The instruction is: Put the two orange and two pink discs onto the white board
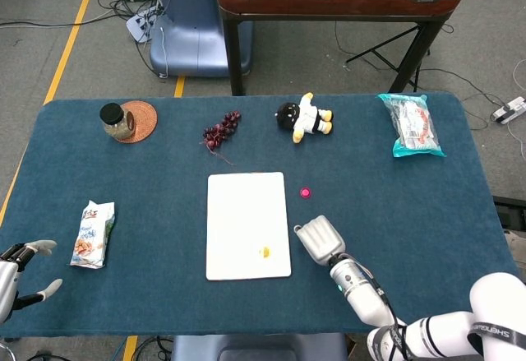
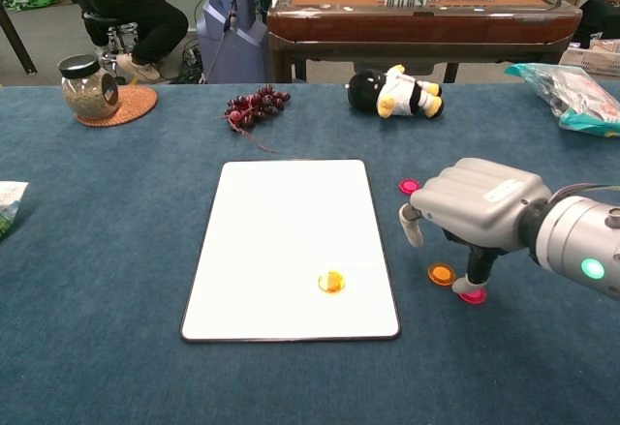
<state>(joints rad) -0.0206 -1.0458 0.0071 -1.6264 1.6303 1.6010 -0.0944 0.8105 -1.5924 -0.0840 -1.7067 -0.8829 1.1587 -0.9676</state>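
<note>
The white board [image 2: 291, 202] [image 1: 246, 213] lies mid-table with one orange disc [image 2: 331, 281] [image 1: 265, 252] on it, near its right edge. A second orange disc [image 2: 441, 273] lies on the blue cloth just right of the board. My right hand [image 2: 475, 214] [image 1: 316, 239] hovers over that spot, knuckles up, fingers out to the left, and the thumb tip touches a pink disc [image 2: 474, 296]. The other pink disc [image 2: 410, 186] [image 1: 306, 192] sits further back beside the board. My left hand [image 1: 18, 269] hovers at the table's near left corner, fingers spread, holding nothing.
A jar [image 1: 117, 120] on a woven coaster stands at the far left, with grapes [image 1: 221, 130] and a plush toy [image 1: 303, 118] along the far side. A snack bag [image 1: 93, 234] lies at the left and a teal packet [image 1: 411, 124] at the far right.
</note>
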